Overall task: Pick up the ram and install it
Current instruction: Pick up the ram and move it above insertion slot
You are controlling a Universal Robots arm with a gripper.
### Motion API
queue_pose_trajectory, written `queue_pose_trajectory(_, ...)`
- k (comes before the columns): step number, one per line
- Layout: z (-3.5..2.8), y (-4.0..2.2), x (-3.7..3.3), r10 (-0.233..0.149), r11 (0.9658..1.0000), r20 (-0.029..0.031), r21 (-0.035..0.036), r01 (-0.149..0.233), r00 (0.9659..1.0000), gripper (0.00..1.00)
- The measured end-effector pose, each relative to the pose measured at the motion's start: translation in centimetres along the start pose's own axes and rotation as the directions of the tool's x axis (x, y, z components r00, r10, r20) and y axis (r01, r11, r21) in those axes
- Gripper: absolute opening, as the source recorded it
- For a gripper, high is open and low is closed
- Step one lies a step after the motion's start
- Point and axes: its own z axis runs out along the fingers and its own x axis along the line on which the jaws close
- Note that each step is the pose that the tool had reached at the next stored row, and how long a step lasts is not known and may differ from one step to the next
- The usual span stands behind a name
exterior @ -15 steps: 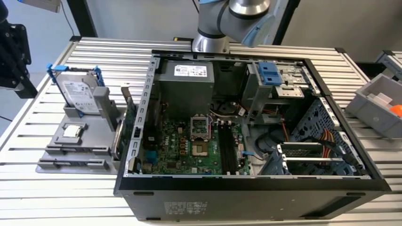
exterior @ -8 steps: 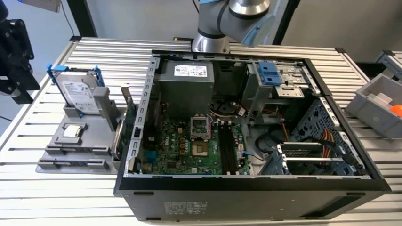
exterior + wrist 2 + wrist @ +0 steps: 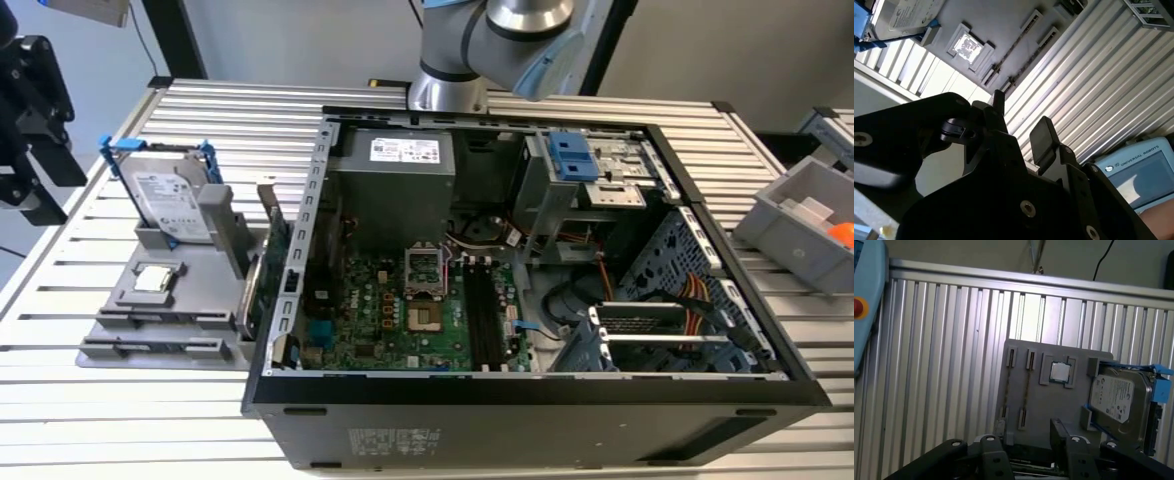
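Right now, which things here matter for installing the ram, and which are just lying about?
For the job: ram sticks on edge in the gray holder; black motherboard slots; gripper, open.
Lying about: hard drive; processor chip; green card; gray bin.

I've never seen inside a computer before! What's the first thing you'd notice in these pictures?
The big open computer case in the middle, its green circuit board showing, grabs the eye first. At the exterior view's left, a shiny hard drive stands in a blue bracket on a grey tray. In the first wrist view the black gripper hangs open, facing that tray.
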Motion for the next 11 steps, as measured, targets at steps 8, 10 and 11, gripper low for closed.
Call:
queue_pose_trajectory(8,0.54,-0.01,0.01,0.026,0.9997,0.0006,0.0003,-0.026,0.9997,1.0)
queue_pose_trajectory(10,0.7,-0.02,0.01,0.027,0.9996,0.0006,0.0005,-0.027,0.9996,1.0)
queue_pose_trajectory(11,0.78,-0.01,0.01,0.027,0.9996,0.0006,0.0007,-0.027,0.9996,1.0)
